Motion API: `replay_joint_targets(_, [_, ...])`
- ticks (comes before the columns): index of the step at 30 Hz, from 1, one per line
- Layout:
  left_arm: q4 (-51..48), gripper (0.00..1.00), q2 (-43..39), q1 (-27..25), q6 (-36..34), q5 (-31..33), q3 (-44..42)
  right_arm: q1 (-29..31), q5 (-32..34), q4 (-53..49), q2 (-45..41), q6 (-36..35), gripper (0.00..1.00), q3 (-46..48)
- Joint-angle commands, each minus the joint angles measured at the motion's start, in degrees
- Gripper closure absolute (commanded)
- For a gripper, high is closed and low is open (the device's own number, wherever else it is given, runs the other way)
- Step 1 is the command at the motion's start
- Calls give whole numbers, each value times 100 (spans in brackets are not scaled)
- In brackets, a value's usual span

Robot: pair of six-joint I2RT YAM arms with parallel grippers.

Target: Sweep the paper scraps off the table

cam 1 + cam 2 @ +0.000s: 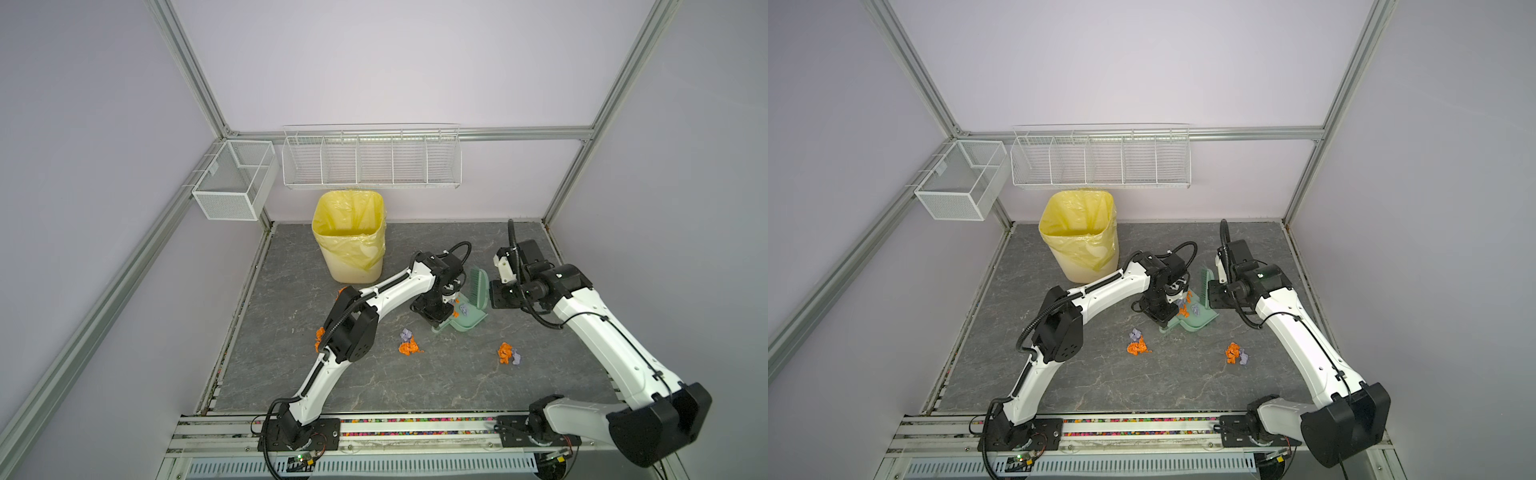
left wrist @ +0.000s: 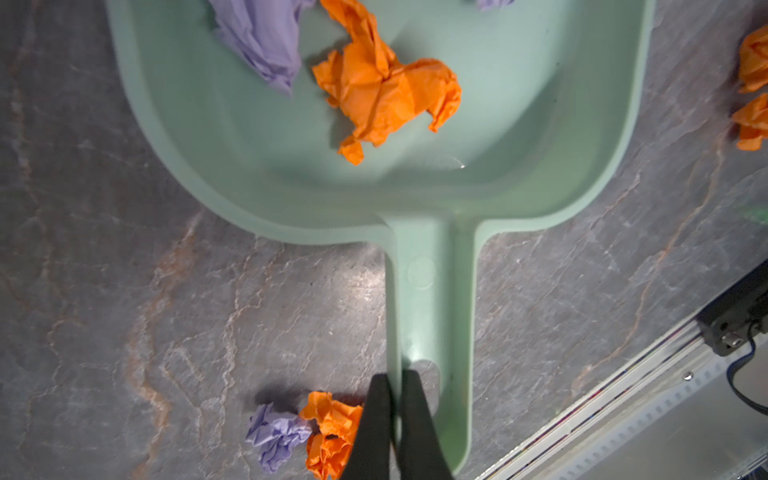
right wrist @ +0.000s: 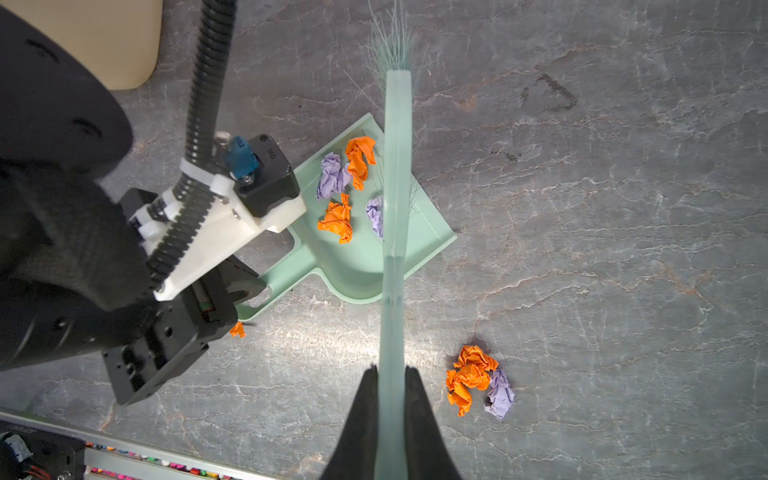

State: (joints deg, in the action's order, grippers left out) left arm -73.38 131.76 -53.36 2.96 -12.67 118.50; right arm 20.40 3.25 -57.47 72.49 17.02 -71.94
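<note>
A mint-green dustpan (image 3: 353, 262) lies on the dark grey table (image 1: 415, 386). My left gripper (image 2: 395, 376) is shut on the rim of its handle. Several paper scraps lie inside it, orange (image 2: 386, 91) and lavender (image 3: 332, 176). My right gripper (image 3: 390, 370) is shut on the handle of a mint-green brush (image 1: 478, 284), whose head stands over the pan's open side. On the table lie an orange and lavender pair (image 1: 409, 345), another pair (image 3: 478, 380) and orange scraps (image 1: 319, 336) partly hidden by my left arm.
A cream bin with a yellow bag (image 1: 348, 237) stands at the back left of the table. White wire baskets (image 1: 372, 158) hang on the back wall and left rail. An aluminium rail (image 1: 415, 428) with both arm bases runs along the front edge.
</note>
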Motion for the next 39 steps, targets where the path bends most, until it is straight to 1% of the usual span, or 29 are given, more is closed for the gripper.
replay_joint_targets(1, [233, 100, -171, 29, 155, 32, -84, -85, 29, 219, -42, 116, 93, -222])
replay_joint_targets(7, [383, 100, -239, 28, 293, 62, -110, -254, 79, 219, -218, 138, 93, -331])
replay_joint_targets(9, [388, 100, -260, 32, 295, 177, -76, -378, 114, 214, -331, 149, 94, -257])
replay_joint_targets(11, [373, 100, -297, 37, 293, 332, -31, -549, 102, 449, -417, 194, 93, -151])
replay_joint_targets(14, [303, 100, -325, 83, 406, 606, 40, -784, -47, 523, -439, 316, 94, 15])
replay_joint_targets(16, [302, 100, -372, 115, 405, 562, 60, -828, -146, 533, -412, 365, 94, 98])
replay_joint_targets(17, [299, 100, -409, 116, 446, 632, 94, -1009, -172, 516, -401, 377, 94, 123])
replay_joint_targets(22, [123, 100, -659, 115, 607, 736, 346, -1095, -211, 473, -511, 355, 94, 144])
replay_joint_targets(25, [226, 100, -842, 116, 578, 924, 376, -1117, -215, 524, -604, 366, 93, 243])
replay_joint_targets(28, [-45, 100, -755, 115, 523, 1214, 822, -1135, -243, 510, -602, 408, 94, 312])
replay_joint_targets(29, [-170, 100, -728, 116, 522, 1224, 990, -1135, -244, 500, -624, 437, 93, 318])
replay_joint_targets(31, [-232, 100, -778, 113, 538, 1339, 1127, -1135, -265, 627, -739, 461, 94, 400])
replay_joint_targets(32, [-222, 100, -813, 111, 499, 1544, 1140, -1135, -248, 690, -786, 482, 93, 439])
replay_joint_targets(34, [-338, 100, -773, 115, 651, 2174, 1245, -1144, -259, 709, -785, 472, 93, 438])
replay_joint_targets(35, [-505, 100, -715, 115, 646, 2323, 1393, -1144, -277, 674, -749, 445, 93, 396])
replay_joint_targets(37, [-784, 100, -635, 111, 660, 2374, 1650, -1142, -311, 585, -707, 413, 93, 333])
replay_joint_targets(39, [-753, 100, -695, 111, 625, 2345, 1628, -1139, -316, 571, -732, 399, 93, 343])
